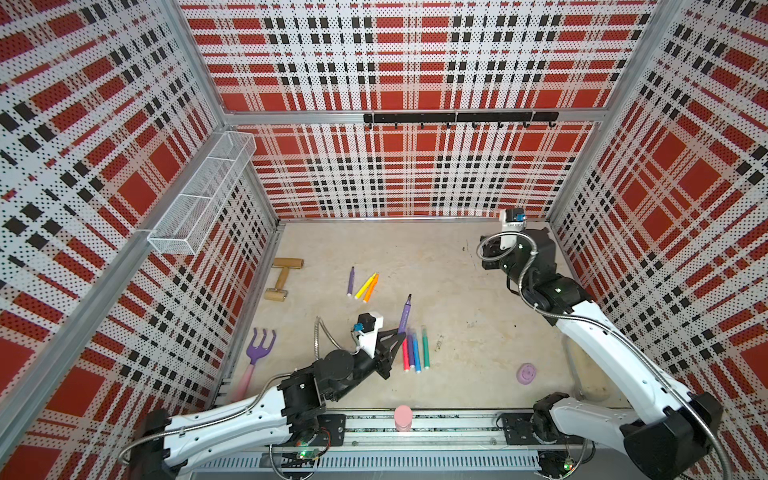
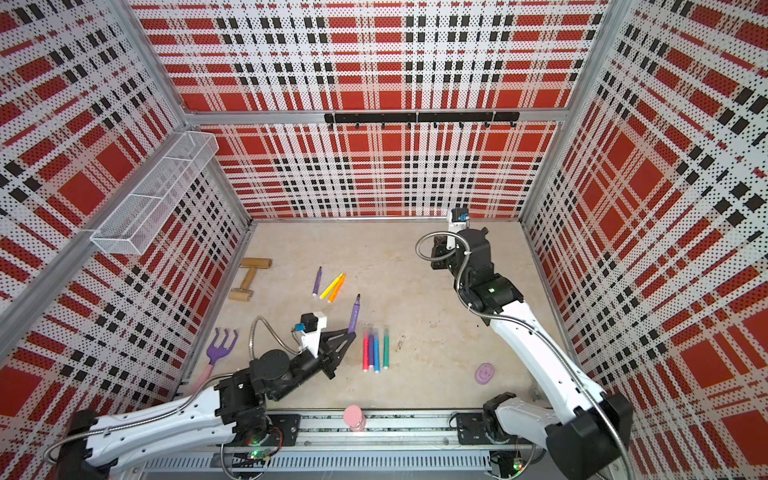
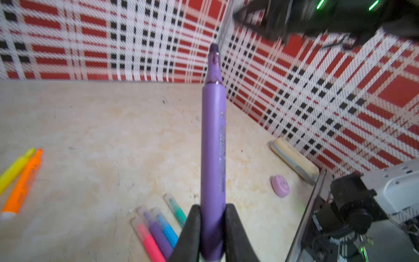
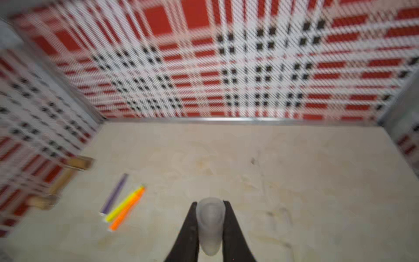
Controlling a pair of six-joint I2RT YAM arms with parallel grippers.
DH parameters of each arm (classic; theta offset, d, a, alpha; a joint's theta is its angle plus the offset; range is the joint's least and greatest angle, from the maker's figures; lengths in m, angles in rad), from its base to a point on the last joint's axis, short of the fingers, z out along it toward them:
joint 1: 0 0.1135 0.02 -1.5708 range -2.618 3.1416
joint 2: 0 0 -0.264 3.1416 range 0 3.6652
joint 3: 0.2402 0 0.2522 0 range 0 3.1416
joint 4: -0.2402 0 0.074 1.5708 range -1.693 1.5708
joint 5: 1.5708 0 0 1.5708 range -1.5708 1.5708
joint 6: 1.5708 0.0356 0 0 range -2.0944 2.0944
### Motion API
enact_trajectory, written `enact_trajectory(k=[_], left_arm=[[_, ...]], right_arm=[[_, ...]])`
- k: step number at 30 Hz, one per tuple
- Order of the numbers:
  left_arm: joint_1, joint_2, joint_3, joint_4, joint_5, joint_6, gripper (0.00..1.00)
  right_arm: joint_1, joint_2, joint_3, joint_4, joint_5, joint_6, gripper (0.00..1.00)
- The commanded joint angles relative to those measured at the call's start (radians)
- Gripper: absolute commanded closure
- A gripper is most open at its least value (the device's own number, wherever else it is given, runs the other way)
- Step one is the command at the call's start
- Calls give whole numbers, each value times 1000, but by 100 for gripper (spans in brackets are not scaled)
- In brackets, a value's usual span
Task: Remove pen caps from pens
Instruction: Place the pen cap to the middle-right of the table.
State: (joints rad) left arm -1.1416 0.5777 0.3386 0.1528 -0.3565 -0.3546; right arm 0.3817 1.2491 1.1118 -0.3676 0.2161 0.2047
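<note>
the left gripper (image 3: 212, 209) is clamped on the lower barrel of a slim purple felt pen (image 3: 213, 140), which sticks out past the fingers with its dark tip bare. the pen is held above the beige stone-look tabletop (image 1: 478, 299), just beside a row of four capped pens (image 1: 417, 357) lying side by side: pink-red, purple, blue and teal-green. the right gripper (image 4: 209, 204), raised near the far right corner, is closed on a small pale translucent pen cap (image 4: 209, 226). farther back lie a second purple pen (image 1: 350, 282), a yellow pen (image 1: 365, 286) and an orange pen (image 1: 370, 290), close together.
</note>
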Motion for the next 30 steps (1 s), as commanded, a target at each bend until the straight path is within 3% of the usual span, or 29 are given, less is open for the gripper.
enact_trajectory(k=[1, 5, 11, 22, 24, 30], left_arm=[[30, -51, 55, -104, -80, 82, 100], [76, -65, 97, -133, -53, 112, 100], [103, -34, 123, -162, -6, 114, 100], [105, -10, 131, -171, -13, 120, 100], [105, -9, 131, -171, -19, 119, 100], [146, 35, 148, -190, -21, 98, 100]], right_arm=[[-48, 130, -43, -218, 77, -85, 100], [-44, 359, -49, -125, -60, -77, 100], [-13, 576, -27, -44, -47, -56, 100], [-1, 666, 23, -78, 20, -66, 100], [-2, 666, 28, -80, 19, -68, 95], [-1, 656, 28, -82, 20, -71, 68]])
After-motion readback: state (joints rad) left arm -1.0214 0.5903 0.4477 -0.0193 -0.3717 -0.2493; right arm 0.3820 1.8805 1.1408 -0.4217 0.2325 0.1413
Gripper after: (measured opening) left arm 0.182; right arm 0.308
